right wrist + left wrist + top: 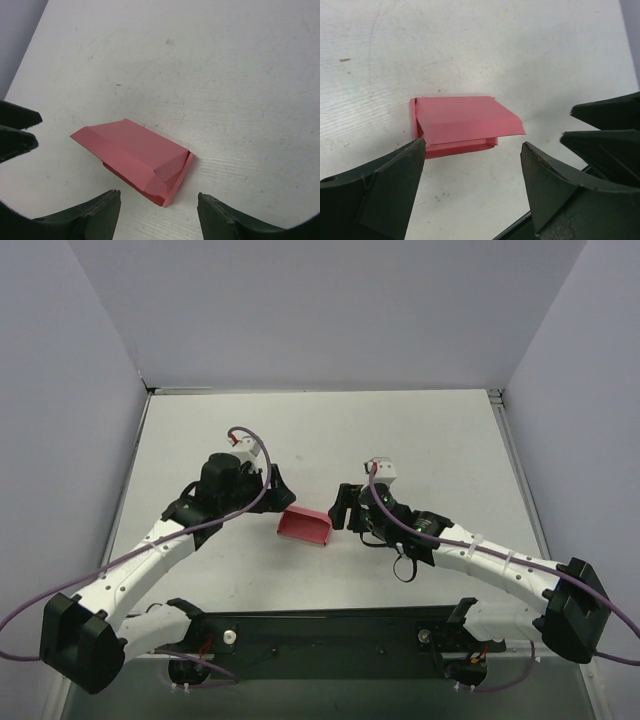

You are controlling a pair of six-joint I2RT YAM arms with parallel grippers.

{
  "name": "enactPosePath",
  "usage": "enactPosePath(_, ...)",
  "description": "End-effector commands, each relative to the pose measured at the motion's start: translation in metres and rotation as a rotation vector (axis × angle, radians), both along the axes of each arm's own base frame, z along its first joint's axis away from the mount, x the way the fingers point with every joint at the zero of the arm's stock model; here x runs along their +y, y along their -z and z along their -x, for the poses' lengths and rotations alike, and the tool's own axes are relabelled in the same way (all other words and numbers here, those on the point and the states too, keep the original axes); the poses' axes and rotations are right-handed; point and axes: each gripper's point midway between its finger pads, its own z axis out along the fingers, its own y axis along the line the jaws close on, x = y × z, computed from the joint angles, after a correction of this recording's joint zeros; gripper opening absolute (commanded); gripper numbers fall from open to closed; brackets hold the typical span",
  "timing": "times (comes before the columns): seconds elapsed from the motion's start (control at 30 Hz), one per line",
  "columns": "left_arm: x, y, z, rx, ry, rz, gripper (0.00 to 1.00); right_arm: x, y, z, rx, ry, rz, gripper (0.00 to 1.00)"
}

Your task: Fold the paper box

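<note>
I see the pink paper box (304,527) lying on the counter (420,440) just ahead of both tools; left tool (472,150) wide open, right tool (159,195) open, both empty.

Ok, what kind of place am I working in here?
Probably a lab test cell: a white table, plain grey walls boxing it in on three sides, and one pink paper box lying on it.

paper box (304,526) on table (440,440), between left hand (282,492) and right hand (342,508)
</note>
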Motion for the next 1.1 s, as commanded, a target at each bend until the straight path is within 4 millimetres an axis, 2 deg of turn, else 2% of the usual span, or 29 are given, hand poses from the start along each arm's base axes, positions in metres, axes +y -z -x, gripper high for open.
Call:
enactPosePath(0.0, 0.0, 0.015, -0.028, -0.018, -0.008, -0.052, 0.86, 0.015, -0.001, -0.007, 0.079, 0.065, -0.198, 0.63)
enactPosePath(0.07, -0.001, 0.027, -0.032, -0.002, -0.01, -0.066, 0.85, 0.019, 0.005, -0.01, 0.108, 0.089, -0.265, 0.62)
enactPosePath(0.27, -0.009, 0.035, -0.042, -0.047, -0.01, -0.022, 0.85, 0.035, 0.026, -0.017, 0.168, 0.11, -0.34, 0.61)
enactPosePath(0.33, -0.008, 0.043, -0.041, -0.029, -0.011, -0.028, 0.85, 0.036, 0.029, -0.019, 0.171, 0.115, -0.344, 0.61)
enactPosePath(0.37, -0.011, 0.039, -0.045, -0.054, -0.011, -0.015, 0.85, 0.035, 0.033, -0.018, 0.179, 0.122, -0.342, 0.61)
enactPosePath(0.5, -0.006, 0.058, -0.042, -0.039, -0.024, -0.031, 0.84, 0.034, 0.043, -0.017, 0.189, 0.134, -0.339, 0.61)
enactPosePath(0.63, -0.005, 0.067, -0.042, -0.035, -0.033, -0.033, 0.84, 0.035, 0.041, -0.017, 0.182, 0.126, -0.348, 0.6)
enactPosePath(0.87, -0.004, 0.067, -0.045, -0.047, -0.04, -0.038, 0.83, 0.04, 0.025, -0.026, 0.139, 0.079, -0.368, 0.64)
enactPosePath(1.07, -0.002, 0.074, -0.045, -0.043, -0.052, -0.036, 0.83, 0.037, 0.033, -0.033, 0.165, 0.086, -0.365, 0.65)
